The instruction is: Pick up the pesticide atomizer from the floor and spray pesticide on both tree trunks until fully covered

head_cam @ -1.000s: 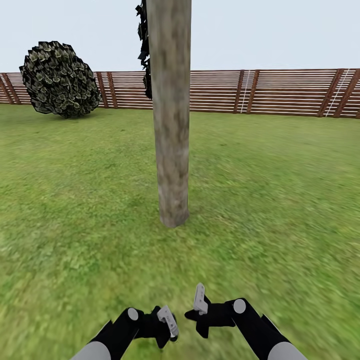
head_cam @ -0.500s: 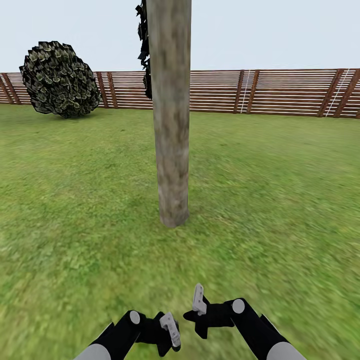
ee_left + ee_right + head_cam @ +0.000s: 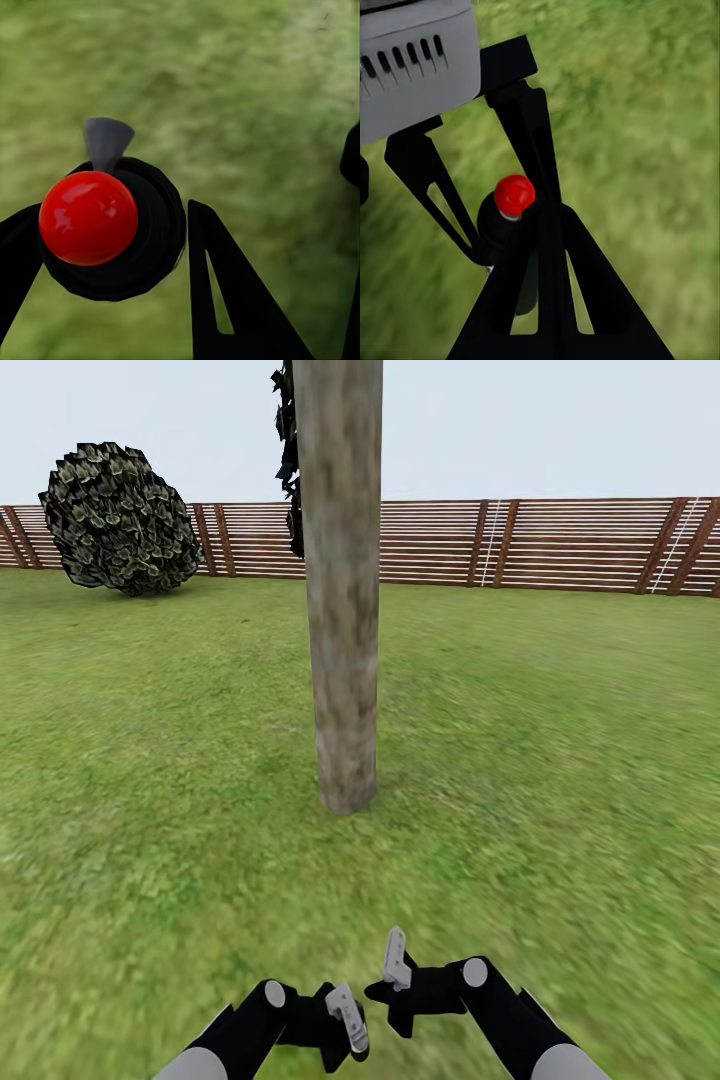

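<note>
A thick, pale mottled tree trunk (image 3: 342, 610) rises from the lawn straight ahead, with dark leaf clumps (image 3: 289, 460) on its far side. Low in the head view, my left gripper (image 3: 338, 1038) and right gripper (image 3: 378, 992) sit close together over the grass. The pesticide atomizer (image 3: 112, 232), a black bottle with a red cap, sits between the left gripper's fingers (image 3: 225, 300), which are shut on it. In the right wrist view the atomizer (image 3: 512, 202) shows just beyond my right gripper (image 3: 547, 214), whose fingers are closed together on nothing.
Green lawn (image 3: 560, 740) surrounds the trunk on all sides. A round dark bush (image 3: 120, 520) stands at the far left. A brown slatted fence (image 3: 560, 545) runs along the back of the garden.
My left gripper has drifted a little to the right and lower with the atomizer. The right gripper has edged slightly left. The trunk and the view have stayed put.
</note>
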Robot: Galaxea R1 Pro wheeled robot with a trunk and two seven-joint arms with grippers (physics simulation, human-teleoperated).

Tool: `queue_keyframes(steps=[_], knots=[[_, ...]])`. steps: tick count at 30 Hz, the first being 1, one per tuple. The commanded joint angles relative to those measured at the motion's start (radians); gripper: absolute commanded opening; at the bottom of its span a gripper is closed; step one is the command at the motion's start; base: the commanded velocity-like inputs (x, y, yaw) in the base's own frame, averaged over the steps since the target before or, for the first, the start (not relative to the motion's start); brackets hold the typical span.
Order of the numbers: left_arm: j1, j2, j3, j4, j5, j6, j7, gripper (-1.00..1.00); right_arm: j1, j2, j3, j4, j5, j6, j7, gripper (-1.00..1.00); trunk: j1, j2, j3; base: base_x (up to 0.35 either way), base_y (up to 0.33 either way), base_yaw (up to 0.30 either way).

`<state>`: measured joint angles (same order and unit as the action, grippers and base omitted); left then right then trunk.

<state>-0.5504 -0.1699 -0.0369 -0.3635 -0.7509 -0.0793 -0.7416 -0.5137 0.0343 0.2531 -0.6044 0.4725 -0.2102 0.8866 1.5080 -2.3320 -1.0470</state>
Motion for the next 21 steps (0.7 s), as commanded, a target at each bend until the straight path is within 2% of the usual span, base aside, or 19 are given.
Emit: queue_keyframes(steps=[1,21], knots=[[0.000,0.000,0.000,0.000,0.001,0.000,0.001,-1.00,0.000,0.000,0.000,0.000,0.000,0.000,0.000,-1.00,0.000,0.000,0.000,0.000,0.000,0.000],[-0.003,-0.005,-0.001,-0.002,0.008,-0.032,-0.010,-1.00,0.000,0.001,0.000,0.001,0.001,0.000,0.000,-1.00,0.000,0.000,0.000,0.000,0.000,0.000]])
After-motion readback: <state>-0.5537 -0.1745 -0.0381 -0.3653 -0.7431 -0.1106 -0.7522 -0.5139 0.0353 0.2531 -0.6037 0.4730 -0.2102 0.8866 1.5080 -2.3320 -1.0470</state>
